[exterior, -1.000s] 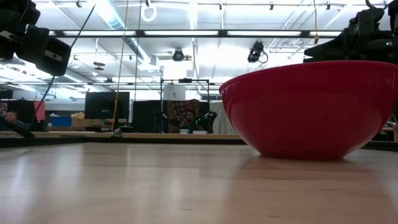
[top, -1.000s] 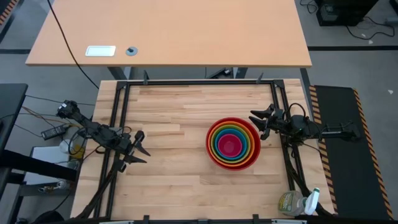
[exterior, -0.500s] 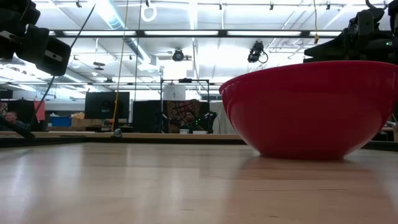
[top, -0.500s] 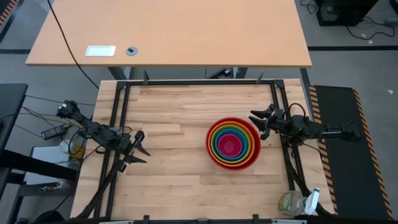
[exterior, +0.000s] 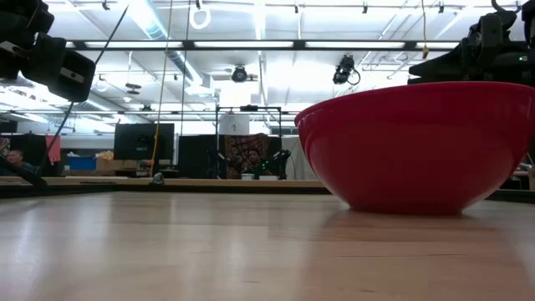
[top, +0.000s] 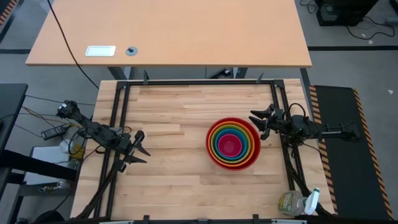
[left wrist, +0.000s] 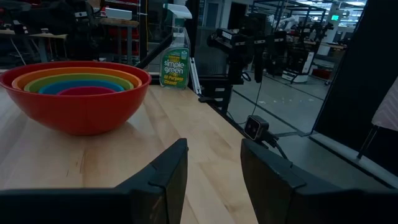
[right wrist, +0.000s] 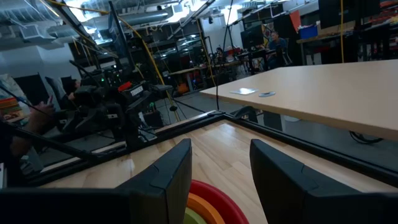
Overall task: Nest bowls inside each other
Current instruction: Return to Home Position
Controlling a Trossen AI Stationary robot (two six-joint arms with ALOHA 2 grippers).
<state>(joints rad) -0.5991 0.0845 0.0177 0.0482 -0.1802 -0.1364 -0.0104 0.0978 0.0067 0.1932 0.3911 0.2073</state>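
Note:
The bowls sit nested in one stack on the table, right of centre: the red bowl outermost, then orange, yellow-green and blue, with the magenta-pink one in the middle. The red bowl rests on its base. The stack also shows in the left wrist view. My left gripper hovers open at the table's left side, pointing level toward the stack. My right gripper hovers open just right of the red bowl's rim, touching nothing.
A black metal frame borders the table. A spray bottle stands on the near right corner. A larger desk lies beyond the far edge. Bare wood lies between the left gripper and the bowls.

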